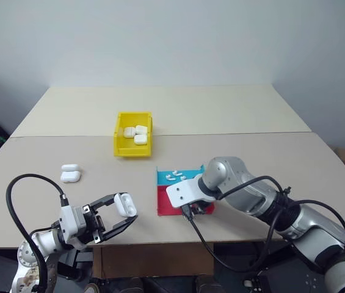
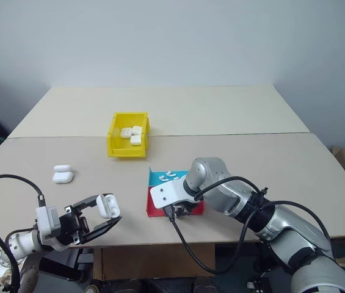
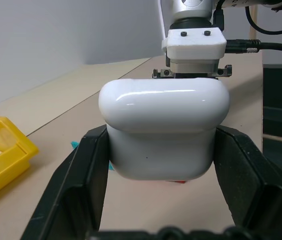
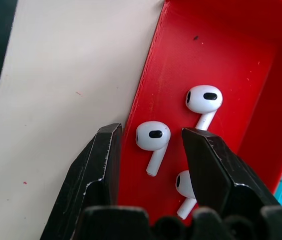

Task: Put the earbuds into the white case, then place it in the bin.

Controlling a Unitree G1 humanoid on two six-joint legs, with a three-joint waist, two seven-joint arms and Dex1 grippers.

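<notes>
My left gripper (image 1: pixel 127 209) is shut on a white case (image 1: pixel 124 202) and holds it above the table's front edge, left of the tray; up close the case (image 3: pixel 163 105) sits squeezed between both black fingers. My right gripper (image 1: pixel 193 211) points down into the red half of the tray. Its fingers stand open on either side of one earbud (image 4: pixel 153 136) lying on the red floor, with a gap on each side. Two more earbuds (image 4: pixel 204 99) lie close by in the same red compartment. The yellow bin (image 1: pixel 118 146) stands at mid-table.
Three white cases (image 1: pixel 135 133) lie in the bin. Two more cases (image 1: pixel 70 174) rest on the table to the left. The blue half of the tray (image 1: pixel 192 171) holds several earbuds (image 1: pixel 175 176). Cables trail from both wrists.
</notes>
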